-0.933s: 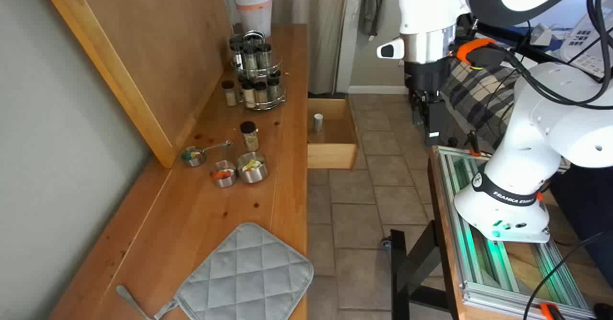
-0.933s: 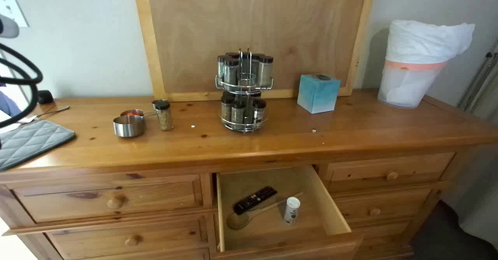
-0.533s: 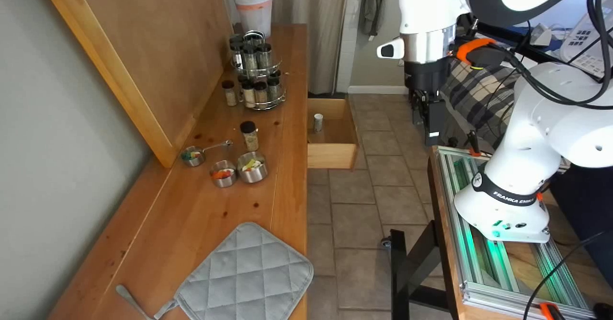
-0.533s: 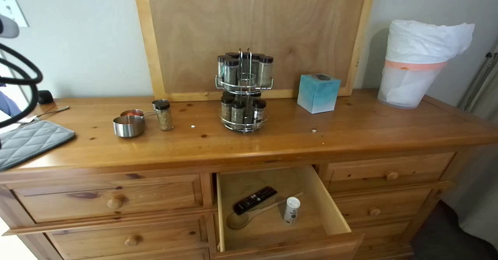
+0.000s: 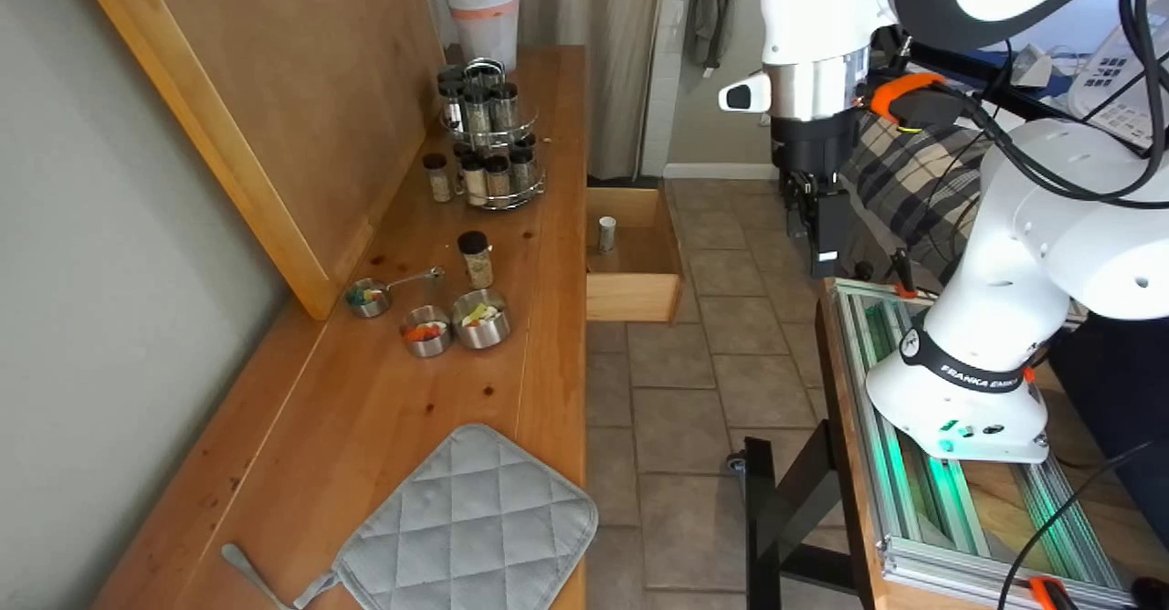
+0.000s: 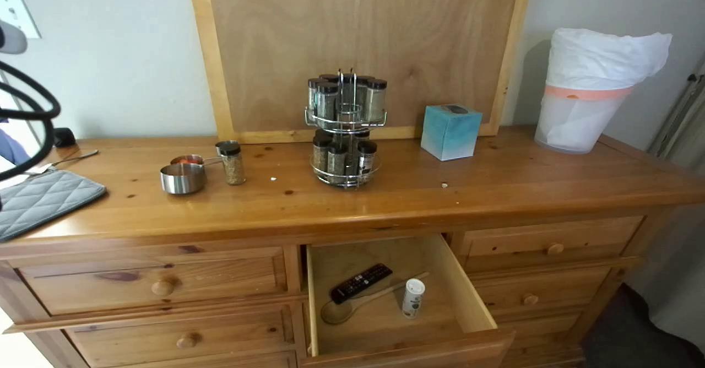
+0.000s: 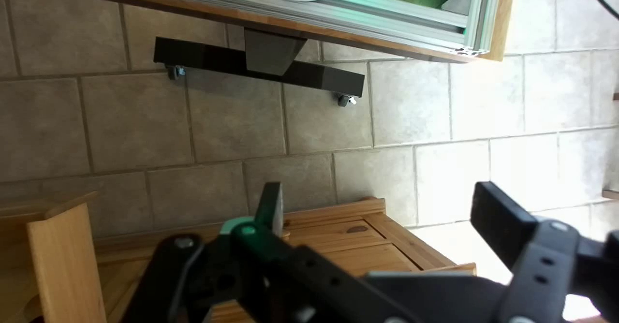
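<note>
My gripper (image 7: 378,191) hangs over the tiled floor (image 7: 232,115), its two fingers (image 7: 503,221) spread wide, with floor and dresser (image 7: 346,245) showing through the gap. Before me the dresser's drawer (image 6: 468,291) stands pulled out; inside it a black remote (image 6: 361,283) lies slantwise, a long spoon (image 6: 337,313) rests just beside that, and a white canister (image 6: 413,298) stands upright near the spoon. How close I am to the drawer, I can't fairly judge. A spice rack (image 6: 347,131) of jars (image 6: 326,103) stands on the dresser.
</note>
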`<control>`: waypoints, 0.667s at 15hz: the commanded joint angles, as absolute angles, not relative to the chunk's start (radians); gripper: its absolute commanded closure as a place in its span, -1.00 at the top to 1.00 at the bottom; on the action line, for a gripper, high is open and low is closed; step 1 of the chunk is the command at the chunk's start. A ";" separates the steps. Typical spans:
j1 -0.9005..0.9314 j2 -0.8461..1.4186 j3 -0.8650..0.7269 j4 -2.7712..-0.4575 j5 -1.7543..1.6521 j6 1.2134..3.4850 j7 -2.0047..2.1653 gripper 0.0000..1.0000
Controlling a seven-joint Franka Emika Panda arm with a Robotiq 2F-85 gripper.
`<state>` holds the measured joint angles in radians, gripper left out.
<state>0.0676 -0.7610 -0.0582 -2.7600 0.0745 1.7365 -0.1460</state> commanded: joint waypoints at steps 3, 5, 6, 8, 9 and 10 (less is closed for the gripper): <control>0.014 -0.711 -0.071 -2.658 0.026 1.786 -0.154 1.00; -0.010 -0.685 -0.080 -2.590 -0.002 1.819 -0.154 1.00; -0.023 -0.664 -0.088 -2.548 -0.016 1.839 -0.156 1.00; -0.040 -0.617 -0.105 -2.472 -0.041 1.884 -0.168 1.00; -0.042 -0.588 -0.117 -2.433 -0.051 1.918 -0.188 1.00; -0.038 -0.563 -0.131 -2.403 -0.055 1.955 -0.219 1.00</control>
